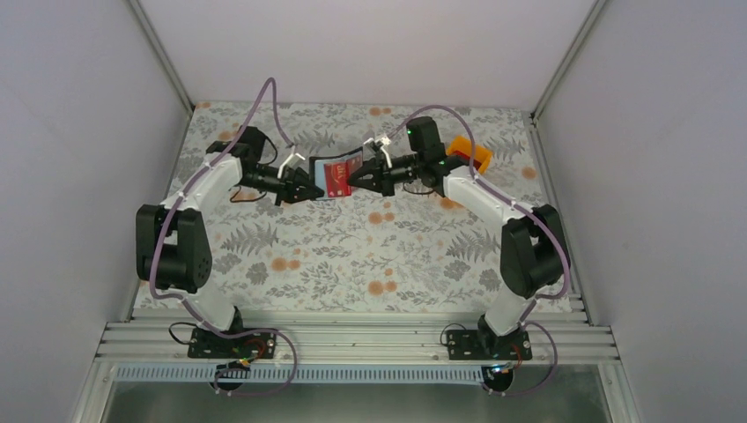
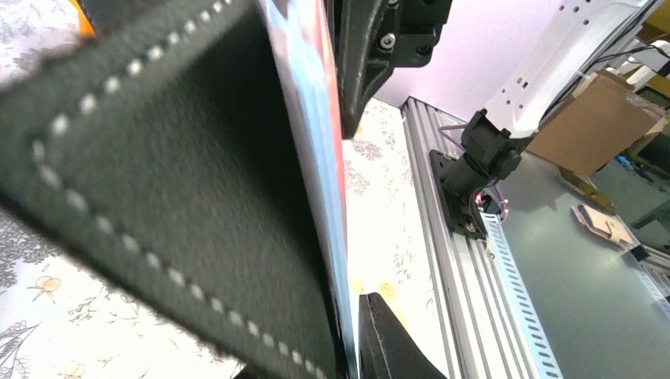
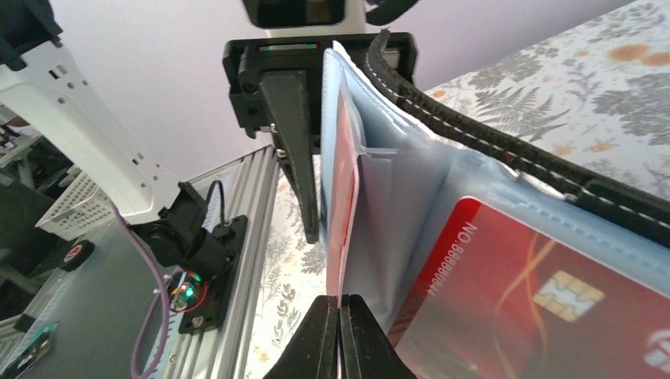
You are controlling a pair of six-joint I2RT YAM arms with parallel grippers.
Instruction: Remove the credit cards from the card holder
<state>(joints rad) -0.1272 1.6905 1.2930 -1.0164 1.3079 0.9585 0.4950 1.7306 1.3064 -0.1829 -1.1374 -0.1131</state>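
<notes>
**Card nipped, wallet braced**

Floral desk inside plain white walls. Raised off it, in the upper middle of the top view and spread open between both arms: black wallet. Left fingers clamped on the wallet's left side, judging by the right wrist view: one finger flat along the pale blue pocket sheet, the other hidden behind. Right fingers pressed together at the bottom centre of the right wrist view. Apparently nipping the lower edge of the edge-on card, a thin red strip rising from the fingertips into its pocket. Chip card in the next pocket, lower right of that view, untouched.

Key relation, as a judgement: pocket mouth facing the right fingers, card's long axis on the line between both sets of fingers. Likely next: straight pull toward frame right in the top view, away from the left grip, no twisting.
</notes>
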